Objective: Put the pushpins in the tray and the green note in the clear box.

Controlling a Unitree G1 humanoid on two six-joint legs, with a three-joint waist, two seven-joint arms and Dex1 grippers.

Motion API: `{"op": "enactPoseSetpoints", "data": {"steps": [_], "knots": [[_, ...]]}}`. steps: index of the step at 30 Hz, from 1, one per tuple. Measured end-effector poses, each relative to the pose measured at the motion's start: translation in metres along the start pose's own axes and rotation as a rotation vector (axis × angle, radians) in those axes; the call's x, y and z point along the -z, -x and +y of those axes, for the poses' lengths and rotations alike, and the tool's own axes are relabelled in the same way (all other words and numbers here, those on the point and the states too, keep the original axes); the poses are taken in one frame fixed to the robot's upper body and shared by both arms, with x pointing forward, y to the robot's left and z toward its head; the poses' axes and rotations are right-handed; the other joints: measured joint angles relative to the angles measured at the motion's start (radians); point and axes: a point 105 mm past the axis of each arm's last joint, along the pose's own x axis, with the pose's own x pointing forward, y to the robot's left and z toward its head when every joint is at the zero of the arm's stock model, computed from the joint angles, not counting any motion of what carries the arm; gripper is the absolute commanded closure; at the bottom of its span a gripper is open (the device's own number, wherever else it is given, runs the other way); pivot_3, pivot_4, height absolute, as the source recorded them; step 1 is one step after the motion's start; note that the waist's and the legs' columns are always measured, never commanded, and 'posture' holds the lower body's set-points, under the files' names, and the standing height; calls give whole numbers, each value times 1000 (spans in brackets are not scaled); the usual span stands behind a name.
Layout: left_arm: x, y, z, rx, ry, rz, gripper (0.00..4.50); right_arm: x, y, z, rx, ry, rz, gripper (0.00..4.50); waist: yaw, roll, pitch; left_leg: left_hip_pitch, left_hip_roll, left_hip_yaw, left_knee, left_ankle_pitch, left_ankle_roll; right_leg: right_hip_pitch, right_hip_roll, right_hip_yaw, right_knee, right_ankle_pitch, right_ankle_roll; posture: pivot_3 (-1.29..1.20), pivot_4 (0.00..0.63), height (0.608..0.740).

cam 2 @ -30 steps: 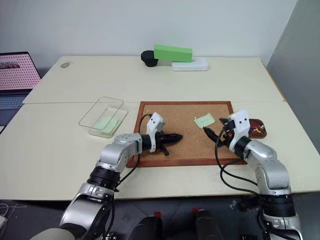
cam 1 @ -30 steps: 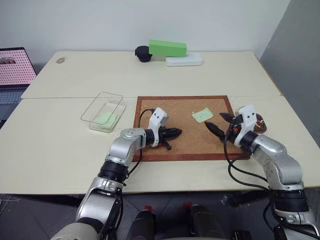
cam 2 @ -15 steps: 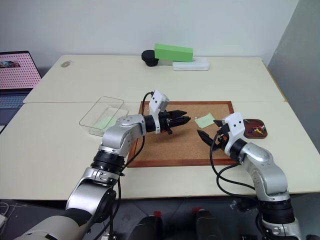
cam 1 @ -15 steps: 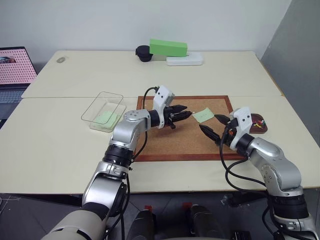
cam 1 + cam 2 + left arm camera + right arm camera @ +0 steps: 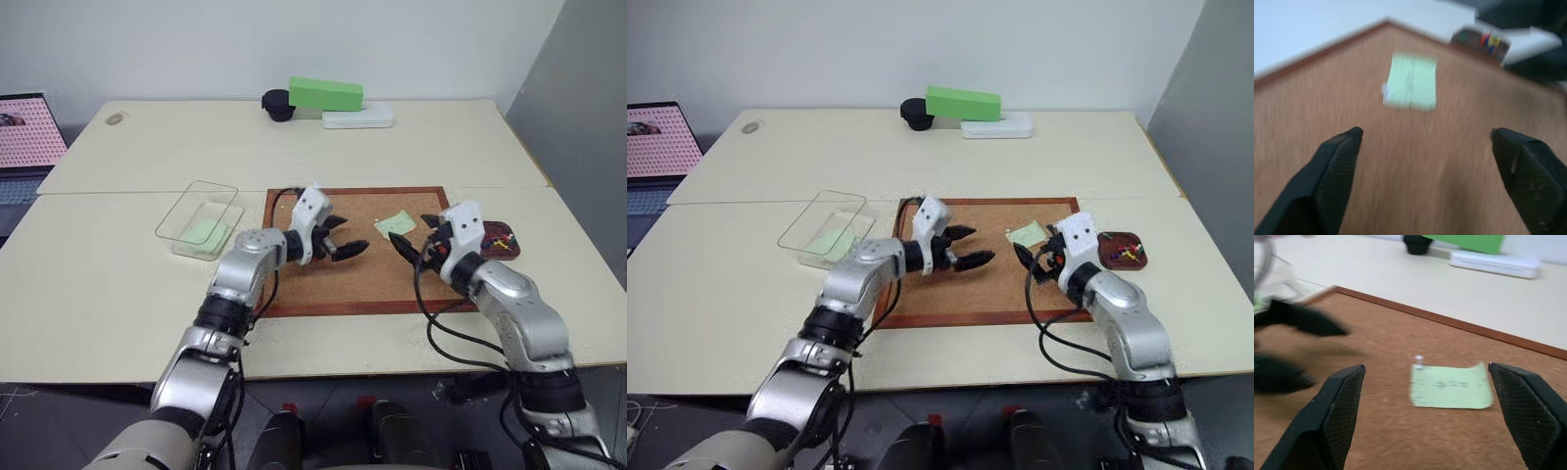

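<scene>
Head views: the note (image 5: 396,223) lay on the cork board (image 5: 323,284) between both tools, left tool (image 5: 345,236) and right tool (image 5: 415,241) each spread apart, empty. Left wrist: approach low. Right wrist: a pin (image 5: 1419,361) held the note's corner; pull that first, then drop it in the tray (image 5: 1122,251).

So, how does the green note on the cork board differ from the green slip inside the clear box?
The green note lies in the open on the cork board, with a small pushpin at one corner; the green slip lies inside the clear box, seen through its wall, and no pin can be made out on it. The note sits between both grippers; the slip lies off to the robot's left. Both are pale green and lie flat.
</scene>
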Motion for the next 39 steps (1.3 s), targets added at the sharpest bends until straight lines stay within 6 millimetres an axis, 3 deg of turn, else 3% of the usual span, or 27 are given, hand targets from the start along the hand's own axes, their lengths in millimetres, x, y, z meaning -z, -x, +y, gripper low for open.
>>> {"op": "enactPoseSetpoints", "data": {"steps": [2, 7, 17, 22, 31, 39], "knots": [[6, 5, 0, -13, 7, 4, 1438, 5, -10, -2, 7, 0, 11, 233, 2, 0, 0, -1, 0, 0, 0, 0, 0, -1, 0, 0, 0, 0, 0, 0, 150, 740], [0, 6, -3, -41, 1, -35, 2396, 1, -35, -3, 0, 34, 11, 233, 6, 0, 0, -1, -1, 1, 1, 0, 0, -1, -1, 0, 0, 3, -5, 0, 150, 740], [6, 4, -16, -46, 56, -69, 4415, 13, -64, 6, -46, 13, 27, 233, 6, 0, 0, 0, -1, 0, 0, 0, 0, -1, -1, 0, 1, 3, -5, 0, 150, 740], [18, 3, -12, -89, 61, -29, 4486, 24, -68, 3, -34, 5, 56, 233, 5, 0, 0, 0, -1, 1, 0, 0, 0, -1, -1, 0, 2, 3, -5, 0, 150, 740], [18, -2, -11, -87, 27, -2, 4486, 29, -79, 10, -34, -3, 59, 233, 4, 1, 0, 2, -1, 1, 1, 0, 0, 2, -1, 0, 2, 3, -5, 0, 150, 740], [18, -3, -11, -83, 31, 9, 4500, 29, -83, 9, -20, -30, 40, 1750, 3, 1, 0, 3, -1, 1, 1, 0, 0, 2, -1, 0, 3, 3, -5, 0, 150, 740]]}}
